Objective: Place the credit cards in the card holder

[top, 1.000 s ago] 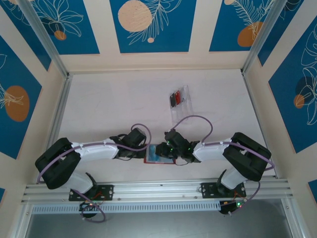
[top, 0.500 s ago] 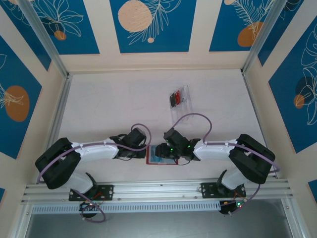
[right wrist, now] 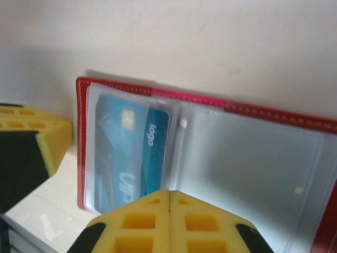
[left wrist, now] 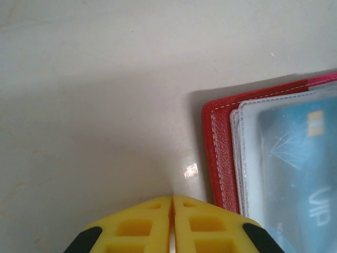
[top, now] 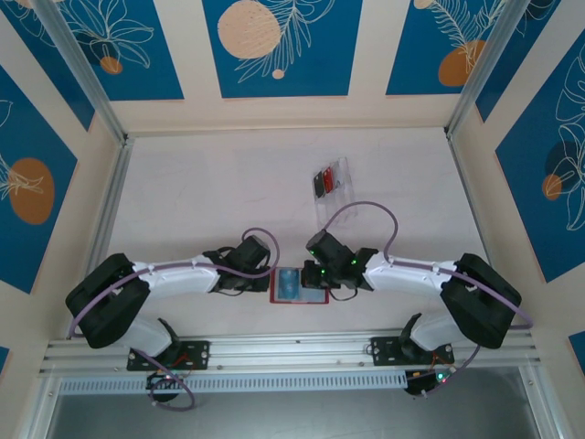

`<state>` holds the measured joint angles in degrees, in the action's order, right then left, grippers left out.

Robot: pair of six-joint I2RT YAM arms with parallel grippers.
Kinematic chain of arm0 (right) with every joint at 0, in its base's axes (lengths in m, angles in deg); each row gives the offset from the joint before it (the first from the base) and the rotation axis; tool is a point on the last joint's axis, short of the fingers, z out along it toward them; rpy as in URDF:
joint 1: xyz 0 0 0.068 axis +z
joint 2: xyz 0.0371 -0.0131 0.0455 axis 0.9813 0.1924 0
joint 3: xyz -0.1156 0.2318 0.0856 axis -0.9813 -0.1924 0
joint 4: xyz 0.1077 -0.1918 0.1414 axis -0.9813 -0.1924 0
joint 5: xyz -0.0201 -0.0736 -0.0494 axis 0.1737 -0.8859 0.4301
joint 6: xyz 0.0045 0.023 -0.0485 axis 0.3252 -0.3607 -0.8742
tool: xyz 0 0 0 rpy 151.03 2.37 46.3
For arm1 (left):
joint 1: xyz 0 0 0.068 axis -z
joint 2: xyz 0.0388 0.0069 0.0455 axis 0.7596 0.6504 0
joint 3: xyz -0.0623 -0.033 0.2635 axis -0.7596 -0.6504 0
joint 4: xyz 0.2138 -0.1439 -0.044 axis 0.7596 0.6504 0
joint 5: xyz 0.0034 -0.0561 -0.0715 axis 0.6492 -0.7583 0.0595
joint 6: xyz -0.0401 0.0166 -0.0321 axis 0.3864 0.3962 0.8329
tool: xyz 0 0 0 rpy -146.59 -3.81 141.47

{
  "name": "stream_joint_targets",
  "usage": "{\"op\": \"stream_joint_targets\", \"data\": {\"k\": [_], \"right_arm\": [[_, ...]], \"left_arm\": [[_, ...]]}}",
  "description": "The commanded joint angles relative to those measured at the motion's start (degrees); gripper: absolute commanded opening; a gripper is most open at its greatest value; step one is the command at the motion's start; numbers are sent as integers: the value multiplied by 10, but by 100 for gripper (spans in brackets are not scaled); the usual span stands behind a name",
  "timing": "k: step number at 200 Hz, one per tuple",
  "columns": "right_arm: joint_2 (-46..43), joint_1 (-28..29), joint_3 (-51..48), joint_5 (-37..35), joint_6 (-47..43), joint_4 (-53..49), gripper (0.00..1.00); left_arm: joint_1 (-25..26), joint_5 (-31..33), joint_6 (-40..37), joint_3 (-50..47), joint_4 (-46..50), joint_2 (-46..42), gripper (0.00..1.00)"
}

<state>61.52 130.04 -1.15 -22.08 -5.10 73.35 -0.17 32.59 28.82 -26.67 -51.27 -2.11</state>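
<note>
Card holder between closed left pincer, closed right pincer; wide table beyond.

Red card holder open flat near table's front edge, greyish clear sleeves facing up. Blue card inside left sleeve, print up. Black card, red card side by side in clear tray, well apart from holder.

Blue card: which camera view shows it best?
Right wrist: the blue card shows nearly whole inside the holder, chip and lettering visible. Left wrist crops it at the frame edge; top view gives a small blue patch.
</note>
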Motion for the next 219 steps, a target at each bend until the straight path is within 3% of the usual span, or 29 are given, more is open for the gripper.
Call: {"op": "stream_joint_targets", "data": {"k": [1,92,179,219], "right_arm": [[24,-2,28,-14,-20,-40,0],[80,8,51,7,-19,-24,0],[116,27,54,62,10,62,0],[82,15,89,-3,-31,-55,4]], "left_arm": [[7,-11,-7,-4,-39,33,9],[33,-11,-15,30,-35,58,9],[58,-8,-1,46,-48,85,9],[56,23,16,36,-24,70,9]]}}
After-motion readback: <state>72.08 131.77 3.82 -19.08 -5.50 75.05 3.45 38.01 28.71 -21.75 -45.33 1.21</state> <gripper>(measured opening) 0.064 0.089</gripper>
